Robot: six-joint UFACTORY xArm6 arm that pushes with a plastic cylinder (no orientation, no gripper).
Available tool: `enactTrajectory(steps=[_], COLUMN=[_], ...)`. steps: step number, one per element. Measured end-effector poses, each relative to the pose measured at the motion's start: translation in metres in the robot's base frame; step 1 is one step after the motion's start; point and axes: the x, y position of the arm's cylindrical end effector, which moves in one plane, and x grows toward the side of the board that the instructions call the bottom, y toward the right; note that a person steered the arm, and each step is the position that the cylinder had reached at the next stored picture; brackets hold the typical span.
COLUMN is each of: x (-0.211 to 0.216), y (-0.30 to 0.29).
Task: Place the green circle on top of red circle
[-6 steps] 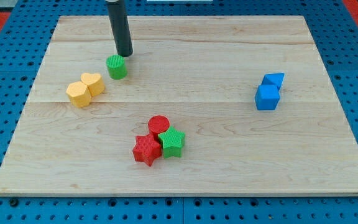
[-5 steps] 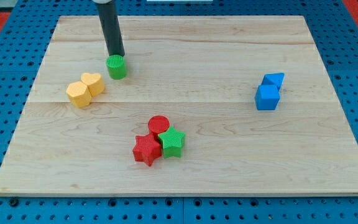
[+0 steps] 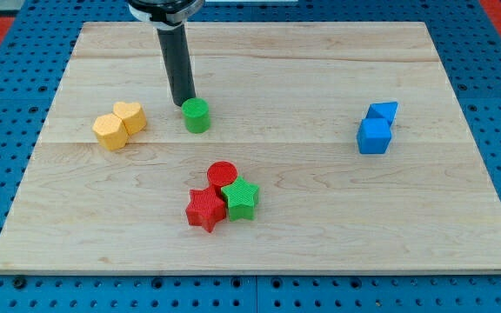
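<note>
The green circle stands on the wooden board, left of centre towards the view's top. My tip touches its upper left side. The red circle lies lower, near the board's middle, and touches a green star at its lower right and a red star at its lower left. The green circle is well apart from the red circle, up and slightly left of it.
A yellow heart and a yellow hexagon touch each other at the view's left. A blue cube and a blue triangle sit together at the view's right. The board's edge runs along the view's bottom.
My tip has moved right and down, and the green circle has slid with it to the right and down, closer to the red circle.
</note>
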Motion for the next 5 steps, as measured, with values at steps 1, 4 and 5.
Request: enactTrajectory(steps=[1, 4, 5], x=[0.000, 0.054, 0.044], y=[0.000, 0.013, 0.014])
